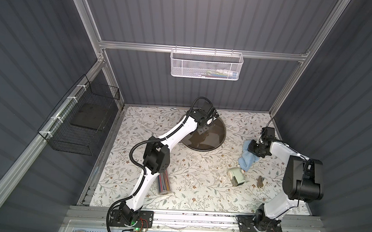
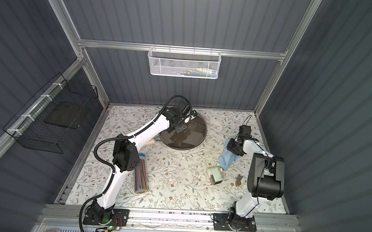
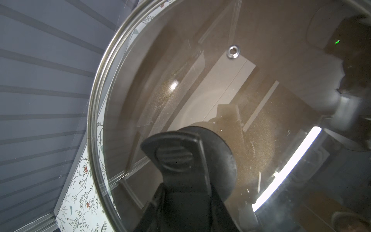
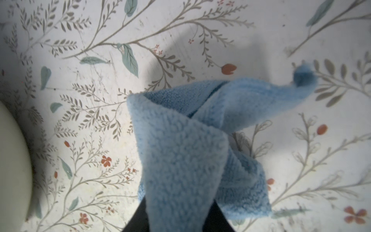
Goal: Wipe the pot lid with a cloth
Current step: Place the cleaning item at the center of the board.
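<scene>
Grey, seemingly corrugated walls (image 1: 198, 16); floral tabletop (image 1: 198, 180)

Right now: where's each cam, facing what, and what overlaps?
Both top views: high over the base side, looking down at the table; both arms whole, left gripper at the pot lid, right gripper at the cloth.
Left wrist: on the left arm, facing the lid's glass and handle; own fingers unclear.
Right wrist: on the right arm, facing down at the cloth; dark fingers show.
Shared: lid and cloth, top and wrist.
</scene>
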Robot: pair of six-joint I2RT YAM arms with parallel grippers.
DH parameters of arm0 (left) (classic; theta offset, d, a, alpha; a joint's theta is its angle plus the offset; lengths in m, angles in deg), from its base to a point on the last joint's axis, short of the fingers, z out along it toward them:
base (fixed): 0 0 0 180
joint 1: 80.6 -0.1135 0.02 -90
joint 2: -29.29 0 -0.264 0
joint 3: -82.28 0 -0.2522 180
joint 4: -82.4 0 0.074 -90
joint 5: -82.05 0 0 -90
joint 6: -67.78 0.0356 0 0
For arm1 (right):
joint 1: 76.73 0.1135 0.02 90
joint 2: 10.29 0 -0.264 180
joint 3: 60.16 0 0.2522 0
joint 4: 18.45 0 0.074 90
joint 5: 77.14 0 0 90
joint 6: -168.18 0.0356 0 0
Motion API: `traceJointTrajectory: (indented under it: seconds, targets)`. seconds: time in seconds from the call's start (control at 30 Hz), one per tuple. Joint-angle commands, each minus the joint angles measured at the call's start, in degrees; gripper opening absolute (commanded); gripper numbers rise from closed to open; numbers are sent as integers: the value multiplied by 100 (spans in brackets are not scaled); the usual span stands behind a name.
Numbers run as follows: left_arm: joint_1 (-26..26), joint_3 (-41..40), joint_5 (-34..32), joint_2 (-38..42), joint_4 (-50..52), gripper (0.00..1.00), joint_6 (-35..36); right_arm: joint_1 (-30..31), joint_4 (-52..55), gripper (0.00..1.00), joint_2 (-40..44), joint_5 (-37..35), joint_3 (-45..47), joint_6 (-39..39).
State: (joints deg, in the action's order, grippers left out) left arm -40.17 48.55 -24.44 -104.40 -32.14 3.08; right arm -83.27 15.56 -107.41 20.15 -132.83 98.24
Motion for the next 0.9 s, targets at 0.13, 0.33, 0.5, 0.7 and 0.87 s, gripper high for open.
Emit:
traceJointTrajectory:
  seconds: [0.13,0.33,0.5,0.7,0.87]
  targets:
    - [9,346,283,9,162,0,74,34,3,48,248,-153,-123,-4]
    - [-21,425,341,1,434,0,134,31,31,49,383,-218,-155,-35]
    - [-34,556,283,-16,513,0,206,35,66,51,453,-222,-138,-51]
    - [-52,552,293,-112,551,0,213,40,75,61,597,-254,-107,-54]
    - [-61,426,298,-145,535,0,205,39,36,82,762,-323,-120,-54]
